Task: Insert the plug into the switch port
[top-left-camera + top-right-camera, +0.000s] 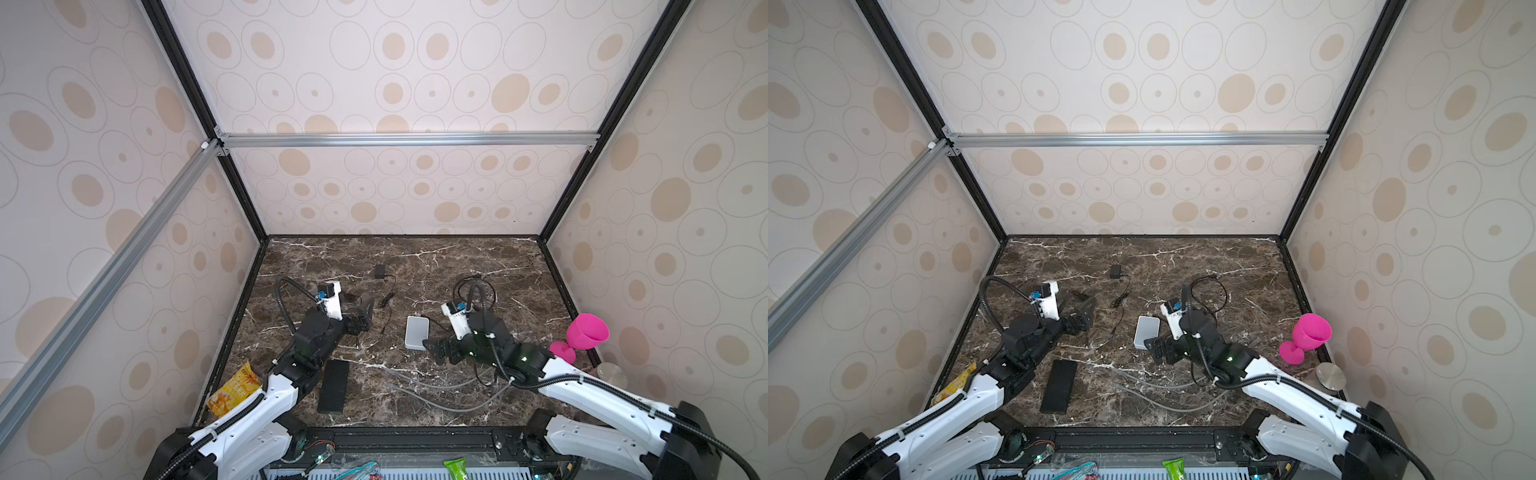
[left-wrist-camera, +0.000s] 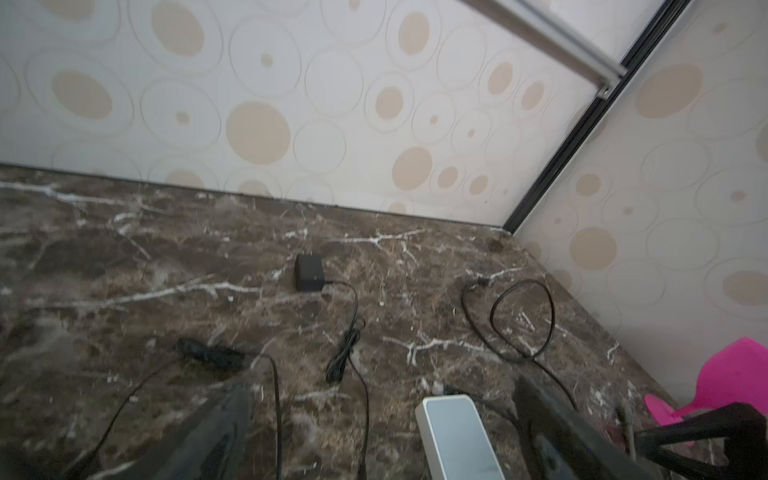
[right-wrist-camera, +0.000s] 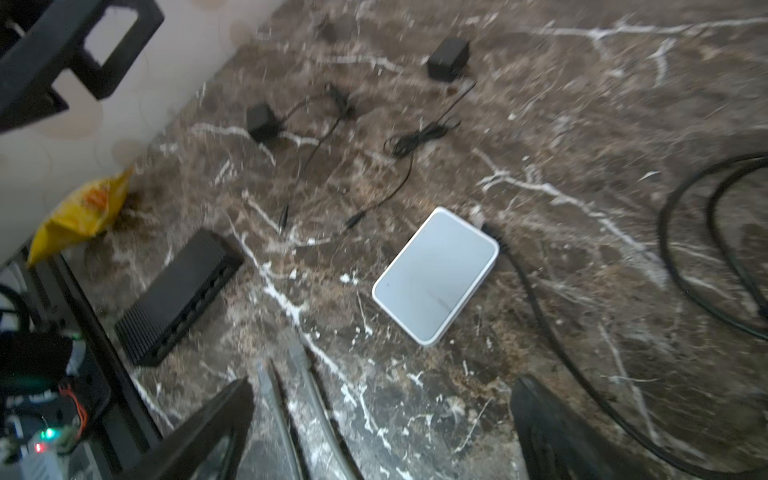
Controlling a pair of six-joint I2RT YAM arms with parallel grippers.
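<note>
The white switch (image 1: 417,333) lies mid-table in a top view, with a thin cord's plug (image 3: 354,217) loose at its 9 o'clock (a black cable (image 3: 536,299) meets its far edge). My right gripper (image 1: 434,351) hovers at 4 o'clock and my left gripper (image 1: 360,308) at 10, both with jaws apart and empty.

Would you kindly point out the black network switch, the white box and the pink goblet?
black network switch (image 3: 172,291), right wrist view, middle of its top face.
white box (image 1: 417,332), in a top view, middle of its top face.
pink goblet (image 1: 584,336), in a top view, side of its bowl.
</note>
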